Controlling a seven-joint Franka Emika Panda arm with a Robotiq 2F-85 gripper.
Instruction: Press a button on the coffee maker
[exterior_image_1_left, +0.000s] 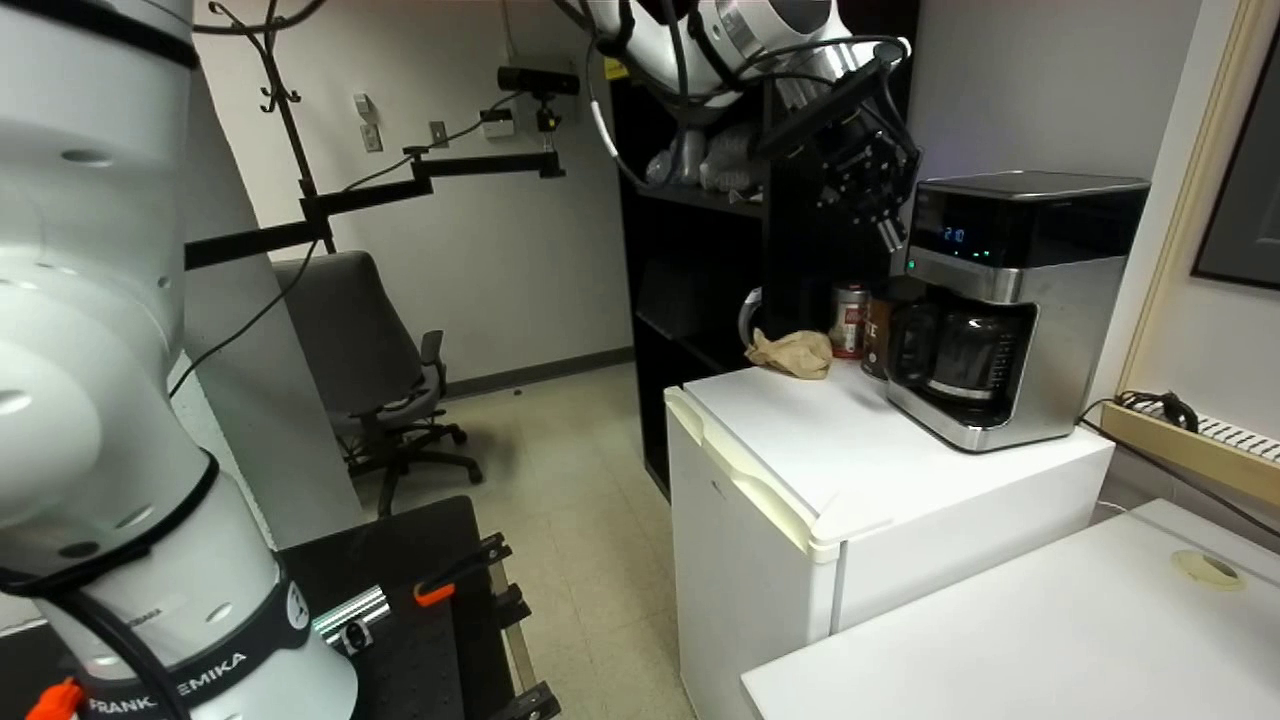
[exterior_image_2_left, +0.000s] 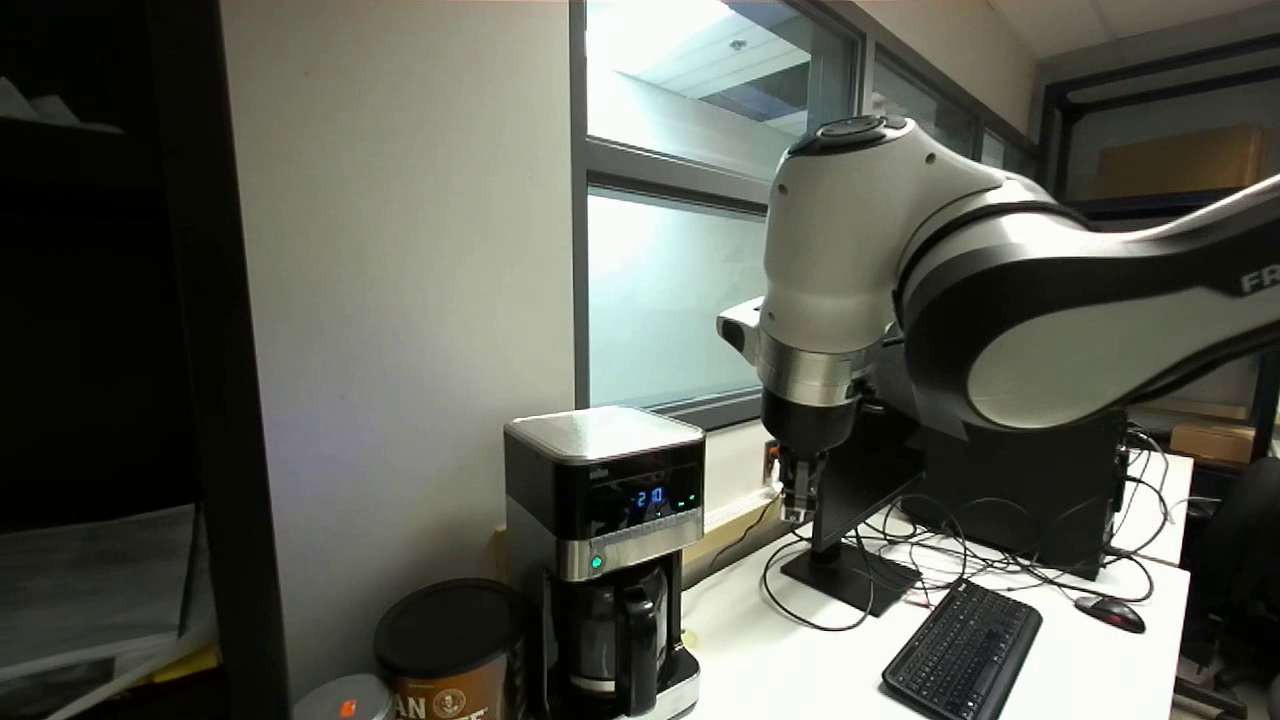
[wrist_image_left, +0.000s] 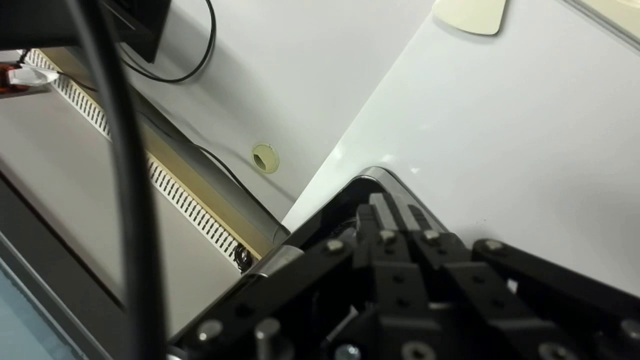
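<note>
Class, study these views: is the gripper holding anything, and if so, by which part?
Nothing is held: the gripper is shut, its jaws close together with no object between them. The coffee maker stands on the white cabinet, ungripped.

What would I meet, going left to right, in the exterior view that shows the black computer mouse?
A black-lidded round brown canister, a boxy black-and-silver coffee maker, the robot's silver-tipped black hand, a long black keyboard, the black computer mouse.
</note>
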